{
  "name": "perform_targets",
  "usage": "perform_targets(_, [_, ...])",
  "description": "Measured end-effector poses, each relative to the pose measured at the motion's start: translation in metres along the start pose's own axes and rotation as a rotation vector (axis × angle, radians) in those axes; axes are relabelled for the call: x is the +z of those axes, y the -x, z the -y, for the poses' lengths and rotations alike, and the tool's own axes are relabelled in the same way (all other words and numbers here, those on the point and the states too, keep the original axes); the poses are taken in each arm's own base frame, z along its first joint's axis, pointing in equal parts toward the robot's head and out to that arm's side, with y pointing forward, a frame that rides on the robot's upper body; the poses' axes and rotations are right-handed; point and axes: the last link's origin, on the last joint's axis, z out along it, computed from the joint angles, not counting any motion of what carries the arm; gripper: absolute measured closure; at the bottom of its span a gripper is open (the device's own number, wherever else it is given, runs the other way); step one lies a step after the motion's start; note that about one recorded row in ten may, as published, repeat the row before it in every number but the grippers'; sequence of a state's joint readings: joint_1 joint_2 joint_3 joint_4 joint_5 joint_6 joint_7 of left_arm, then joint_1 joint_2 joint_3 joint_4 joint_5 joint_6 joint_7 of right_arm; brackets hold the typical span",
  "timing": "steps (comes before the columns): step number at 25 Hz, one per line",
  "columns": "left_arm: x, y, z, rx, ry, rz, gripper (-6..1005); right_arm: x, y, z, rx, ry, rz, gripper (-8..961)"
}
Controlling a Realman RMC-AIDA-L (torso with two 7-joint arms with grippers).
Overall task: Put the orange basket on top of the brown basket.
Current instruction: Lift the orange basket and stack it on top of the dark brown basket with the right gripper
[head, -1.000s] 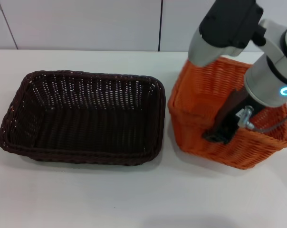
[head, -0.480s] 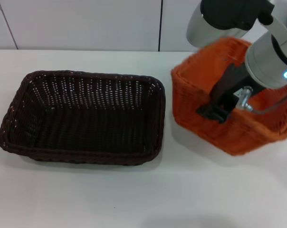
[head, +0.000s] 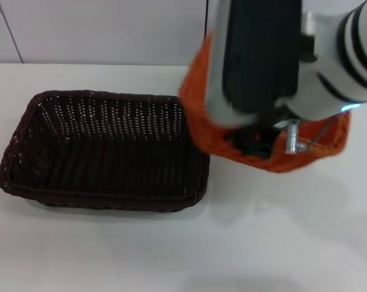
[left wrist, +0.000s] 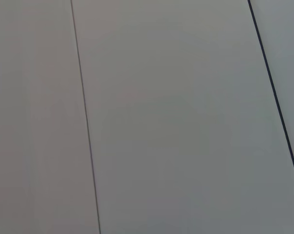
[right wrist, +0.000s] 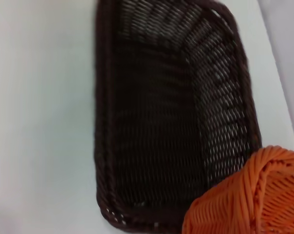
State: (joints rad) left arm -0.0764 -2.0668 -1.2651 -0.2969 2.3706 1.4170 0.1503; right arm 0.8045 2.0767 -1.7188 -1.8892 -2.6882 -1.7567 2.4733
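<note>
Two baskets, so biggest first: brown basket [head: 104, 149] flat on the table [head: 171, 255], empty. Orange basket [head: 198, 118] up in the air, tilted, one corner over the brown one's right rim. Probably light, stiff, a bit springy; best pinched at the braided rim. Right gripper [head: 256, 141] clamped on that near rim. Left gripper not showing anywhere.
</note>
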Motion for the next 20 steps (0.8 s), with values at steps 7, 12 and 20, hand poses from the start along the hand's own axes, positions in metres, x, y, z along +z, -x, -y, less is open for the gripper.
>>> perform_targets(7, [-0.003, 0.002, -0.002, -0.015, -0.001, 0.016, 234, -0.001, 0.015, -0.020, -0.394, -0.057, 0.029, 786])
perform_targets(12, [-0.004, 0.003, -0.005, -0.021, 0.008, 0.022, 234, -0.002, 0.021, -0.033, -0.639, -0.110, 0.074, 787])
perform_targets(20, [-0.004, 0.003, -0.010, -0.037, 0.016, 0.029, 234, 0.022, 0.013, -0.054, -0.870, -0.094, 0.091, 787])
